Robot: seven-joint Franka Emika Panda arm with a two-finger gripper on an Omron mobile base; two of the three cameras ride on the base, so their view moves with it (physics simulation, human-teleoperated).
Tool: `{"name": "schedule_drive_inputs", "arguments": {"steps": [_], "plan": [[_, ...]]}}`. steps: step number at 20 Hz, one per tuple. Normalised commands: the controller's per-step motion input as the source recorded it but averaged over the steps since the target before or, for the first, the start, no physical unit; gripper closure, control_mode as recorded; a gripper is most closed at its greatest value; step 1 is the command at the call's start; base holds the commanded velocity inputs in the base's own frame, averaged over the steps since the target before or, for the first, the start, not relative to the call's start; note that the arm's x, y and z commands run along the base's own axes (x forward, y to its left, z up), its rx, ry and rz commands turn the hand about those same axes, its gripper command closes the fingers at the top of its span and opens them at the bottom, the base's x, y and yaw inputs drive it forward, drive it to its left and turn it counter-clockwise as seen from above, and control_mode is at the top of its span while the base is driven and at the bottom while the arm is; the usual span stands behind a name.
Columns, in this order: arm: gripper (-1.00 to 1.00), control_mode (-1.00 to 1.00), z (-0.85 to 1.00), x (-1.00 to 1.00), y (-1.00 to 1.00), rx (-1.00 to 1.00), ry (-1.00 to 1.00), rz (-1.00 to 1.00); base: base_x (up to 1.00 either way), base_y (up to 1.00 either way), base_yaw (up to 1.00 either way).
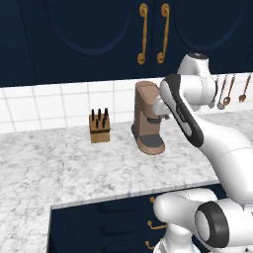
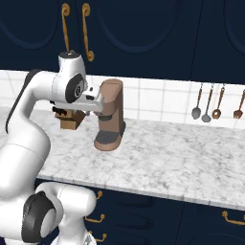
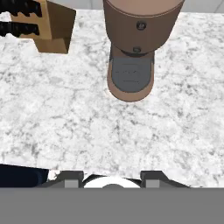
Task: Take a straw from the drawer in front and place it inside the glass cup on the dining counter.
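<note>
Above the marble counter (image 3: 65,127), the empty tool (image 3: 112,177) hangs half-open before the coffee machine (image 3: 131,48), knife block (image 3: 46,26) alongside.

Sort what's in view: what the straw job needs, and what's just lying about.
For the job:
- top navy drawer under the counter edge, looks shut
- gripper, jaws apart, nothing between them

Just lying about:
- brown coffee machine
- knife block
- hanging utensils
- tile-backed marble counter
</note>
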Motion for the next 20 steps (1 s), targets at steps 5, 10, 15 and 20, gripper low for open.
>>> {"name": "schedule_drive_inputs", "arguments": {"steps": [5,10,15,20], "plan": [[-1.00,-1.00,-0.07,-0.47,0.00,0.00,0.00,0.00,0.00,0.00,0.00],[-1.00,-1.00,-0.45,-0.92,0.00,0.00,-0.01,0.00,0.00,0.00,0.00],[-1.00,-1.00,-0.51,-0.72,0.00,0.00,0.00,-0.01,0.00,0.00,0.00],[-1.00,-1.00,-0.42,-0.38,0.00,0.03,0.00,-0.01,0.00,0.00,0.00]]}}
